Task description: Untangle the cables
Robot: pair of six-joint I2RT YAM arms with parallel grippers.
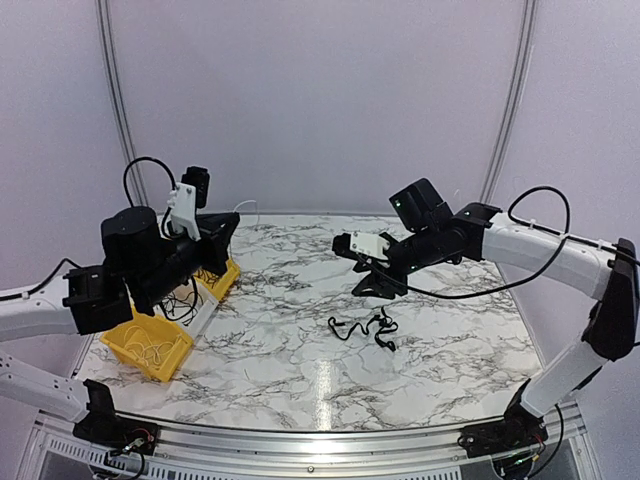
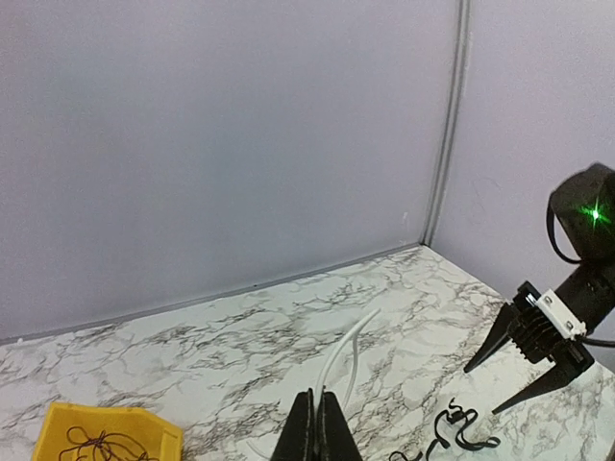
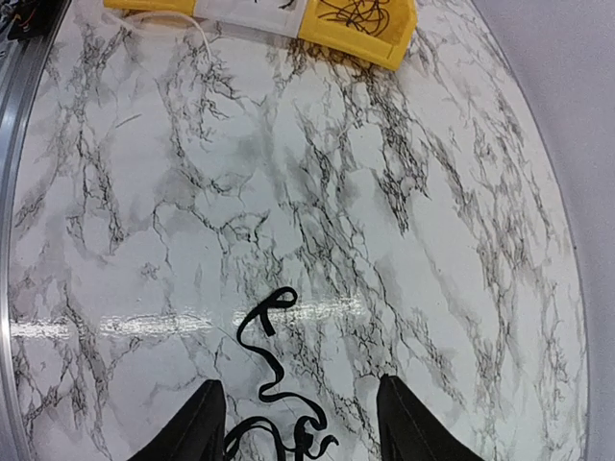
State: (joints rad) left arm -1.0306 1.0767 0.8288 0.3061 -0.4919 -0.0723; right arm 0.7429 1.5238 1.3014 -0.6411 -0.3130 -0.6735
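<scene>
While right gripper hangs spread over cables, 4 o'clock off table centre | left gripper closed, white strand at tips | all views show black tangle in yellow bin, 9 o'clock

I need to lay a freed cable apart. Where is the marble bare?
Bare: the near middle of the table, between the yellow bins and the black cable, and the far strip by the wall. Crowded: around the bins and under the right gripper.
</scene>
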